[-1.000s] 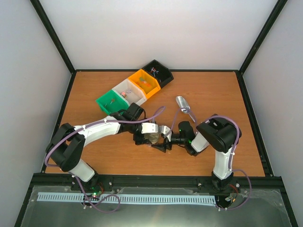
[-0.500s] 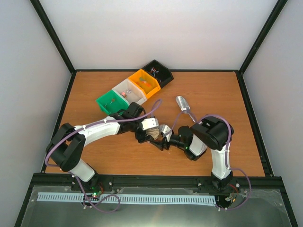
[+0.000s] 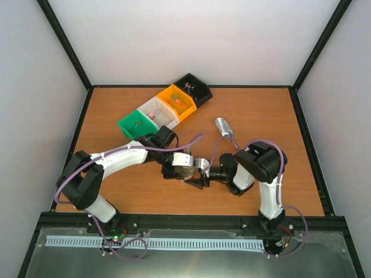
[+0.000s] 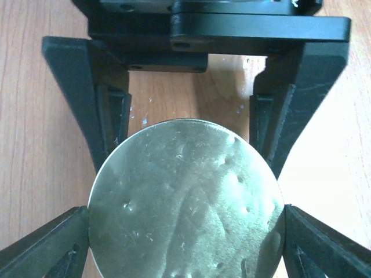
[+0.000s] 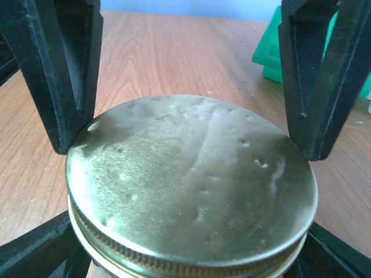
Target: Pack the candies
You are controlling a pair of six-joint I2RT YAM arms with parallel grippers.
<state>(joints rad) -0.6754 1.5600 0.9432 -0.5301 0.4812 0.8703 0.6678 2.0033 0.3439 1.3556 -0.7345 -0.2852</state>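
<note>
Pinching one gold-lidded jar [image 5: 191,179], left pincer [image 3: 181,168]; right pincer [image 3: 197,172] straddles it, grip unclear.

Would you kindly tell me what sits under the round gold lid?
Only a pale sliver of a container shows beneath the gold lid; its body and contents are covered.

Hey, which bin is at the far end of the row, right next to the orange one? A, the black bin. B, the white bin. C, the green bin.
A: the black bin ends the row farthest back, directly beside the orange bin.
</note>
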